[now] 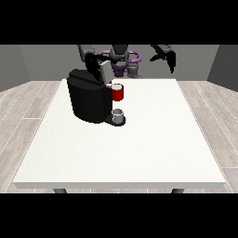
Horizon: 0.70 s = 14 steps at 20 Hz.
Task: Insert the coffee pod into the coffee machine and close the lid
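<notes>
On the big white worktop (139, 153), a small grey thing (118, 113) sits at the black boxy coffee machine (88, 100), maybe a cup, below a red thing at the machine (117, 93). Lid looks unclosed. Behind, the hand at the view's left (95, 65) hangs over it, grip unclear; the hand at the view's right (166, 56) hovers relaxed.

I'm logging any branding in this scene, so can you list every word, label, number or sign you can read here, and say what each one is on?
None: no text can be read anywhere in this view.
Coffee machine: plain black, no brand or label showing.
Red thing at the machine: no marking.
Grey thing on the machine's base: no marking.
Table: plain white, no sign or number.
</notes>
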Available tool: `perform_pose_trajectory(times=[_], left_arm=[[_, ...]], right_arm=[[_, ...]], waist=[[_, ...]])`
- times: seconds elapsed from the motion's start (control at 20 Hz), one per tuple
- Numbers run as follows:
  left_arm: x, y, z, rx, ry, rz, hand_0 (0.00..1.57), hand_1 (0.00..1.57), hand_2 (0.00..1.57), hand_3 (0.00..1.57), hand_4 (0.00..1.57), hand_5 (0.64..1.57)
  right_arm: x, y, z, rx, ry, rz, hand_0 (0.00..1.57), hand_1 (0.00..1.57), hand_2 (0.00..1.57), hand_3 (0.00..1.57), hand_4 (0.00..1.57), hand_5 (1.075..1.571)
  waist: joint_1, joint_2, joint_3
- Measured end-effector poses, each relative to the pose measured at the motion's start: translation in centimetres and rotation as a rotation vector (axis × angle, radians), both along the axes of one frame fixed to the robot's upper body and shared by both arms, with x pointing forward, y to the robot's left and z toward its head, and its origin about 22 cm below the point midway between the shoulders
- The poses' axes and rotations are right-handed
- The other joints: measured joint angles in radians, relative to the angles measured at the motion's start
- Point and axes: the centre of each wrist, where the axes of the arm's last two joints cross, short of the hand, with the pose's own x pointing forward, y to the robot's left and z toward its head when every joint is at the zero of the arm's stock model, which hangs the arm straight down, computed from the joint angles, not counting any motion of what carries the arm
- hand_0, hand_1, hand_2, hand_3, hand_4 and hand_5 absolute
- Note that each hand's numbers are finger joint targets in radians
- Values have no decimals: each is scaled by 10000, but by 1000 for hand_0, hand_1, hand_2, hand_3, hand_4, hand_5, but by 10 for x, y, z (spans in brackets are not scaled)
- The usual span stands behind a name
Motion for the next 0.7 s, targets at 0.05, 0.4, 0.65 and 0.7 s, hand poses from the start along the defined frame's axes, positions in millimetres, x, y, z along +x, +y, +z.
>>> perform_pose_trajectory(times=[0.05, 0.4, 0.65, 0.7], left_arm=[[0, 1, 2, 41, -23, -50, 0, 0, 0, 0, 346, 1571], [3, -10, 8, 74, -164, -411, 0, 0, 0, 0, 411, 1571], [6, -14, 7, 130, -222, -509, 0, 0, 0, 0, 356, 1571], [7, -13, 9, 145, -251, -586, 0, 0, 0, 0, 383, 1571]], right_arm=[[2, -1, 4, -52, -83, -63, 0, 0, 0, 0, 119, 1571], [10, 3, 28, -645, -235, -335, 0, 0, 0, 0, 0, 1571], [11, 8, 39, -1129, -77, -535, 0, 0, 0, 0, 102, 1571], [11, 7, 44, -1281, -114, -633, 0, 0, 0, 0, 87, 1571]], waist=[[46, 58, 6], [357, 367, 67], [414, 473, 122], [488, 540, 135]])
